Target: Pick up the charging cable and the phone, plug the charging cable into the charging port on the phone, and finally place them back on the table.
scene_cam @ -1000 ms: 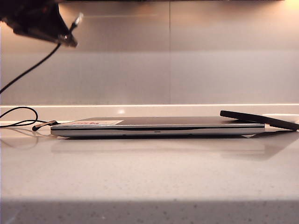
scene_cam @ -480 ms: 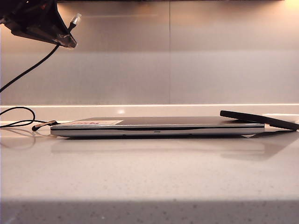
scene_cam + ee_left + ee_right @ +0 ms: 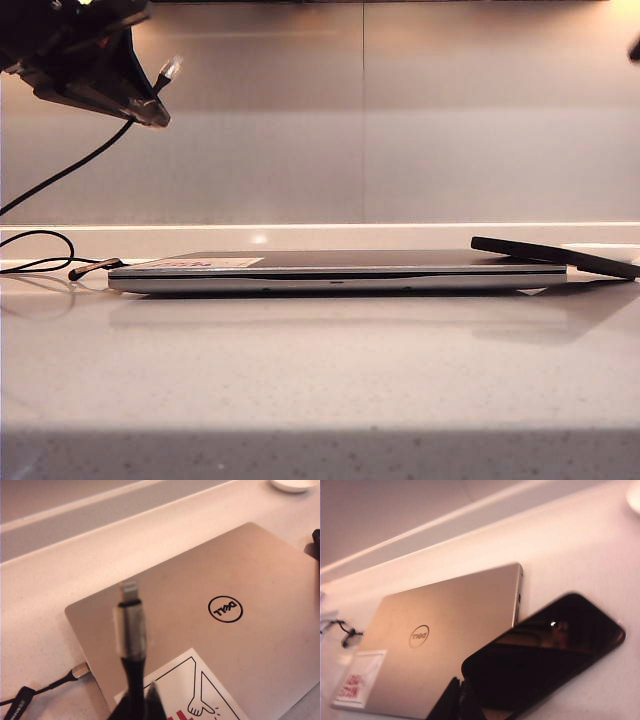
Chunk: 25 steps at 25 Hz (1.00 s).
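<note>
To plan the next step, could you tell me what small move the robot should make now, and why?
Probably open the right gripper and lower it onto the flat glossy black phone. The left gripper holds the thin black charging cable aloft, while the phone lies ungrasped, one end on the closed silver laptop, and the right gripper hangs shut above it.

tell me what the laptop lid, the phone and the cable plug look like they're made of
Laptop lid: likely brushed or anodised metal, a matte silver-gold sheen with an inset dark logo.
Phone: black face that looks like glass, since it mirrors light and shapes.
Charging cable: plug sleeve seems to be shiny metal with a pale tip; the black cord looks rubbery, but blur leaves that open.
</note>
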Motion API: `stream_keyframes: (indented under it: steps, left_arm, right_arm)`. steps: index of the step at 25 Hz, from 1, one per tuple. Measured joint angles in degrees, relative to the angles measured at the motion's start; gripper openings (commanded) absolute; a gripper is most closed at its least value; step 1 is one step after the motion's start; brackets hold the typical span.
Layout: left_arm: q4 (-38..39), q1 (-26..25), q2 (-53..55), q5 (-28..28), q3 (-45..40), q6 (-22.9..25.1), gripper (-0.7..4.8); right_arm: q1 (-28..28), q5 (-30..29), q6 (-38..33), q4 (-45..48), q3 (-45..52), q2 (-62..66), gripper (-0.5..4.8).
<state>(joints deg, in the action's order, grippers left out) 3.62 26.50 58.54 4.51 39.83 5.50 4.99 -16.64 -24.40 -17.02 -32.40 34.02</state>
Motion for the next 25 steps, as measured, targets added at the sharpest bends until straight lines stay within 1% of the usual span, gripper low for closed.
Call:
stream_keyframes:
  steps: [2,3,5,7,8,9,13,17,18,20,25]
  left_arm:
    - [0.02,0.00,0.79,0.00,0.00,0.00,-0.06]
    - [0.02,0.00,1.01,0.00,0.00,0.00,-0.06]
    - [0.00,0.00,1.01,0.00,0.00,0.00,-0.06]
    - [0.00,0.00,1.01,0.00,0.00,0.00,-0.06]
    - [0.00,0.00,1.01,0.00,0.00,0.00,-0.06]
    - [-0.02,0.00,1.01,0.00,0.00,0.00,-0.06]
    - [-0.02,0.00,1.01,0.00,0.00,0.00,-0.06]
    - [-0.02,0.00,1.01,0.00,0.00,0.00,-0.06]
    - [0.00,0.00,1.01,0.00,0.00,0.00,-0.06]
    - [0.00,0.00,1.01,0.00,0.00,0.00,-0.06]
    - [0.00,0.00,1.01,0.00,0.00,0.00,-0.06]
  right_arm:
    - [-3.15,-3.13,-4.92,2.56,2.62,0.39,0.03]
    - [-4.90,-3.76,-9.03,2.56,3.65,1.33,0.26]
    - [-6.19,-3.91,-12.48,2.49,4.42,2.51,1.58]
    - [-6.62,-4.61,-14.88,2.56,4.55,4.09,3.19]
    - [-6.64,-5.20,-15.67,2.69,4.52,4.92,3.54]
    - [-6.64,-5.95,-16.83,2.84,4.52,6.10,3.63]
    - [-6.69,-6.73,-22.36,3.50,4.52,10.93,3.70]
    - [-6.69,-7.91,-25.00,5.31,4.50,15.89,3.69]
    - [-6.71,-8.39,-25.99,7.08,4.46,18.10,3.69]
    - [-6.69,-9.09,-26.80,8.92,4.46,21.53,3.69]
    - [-6.69,-9.14,-27.04,11.58,4.42,25.09,3.69]
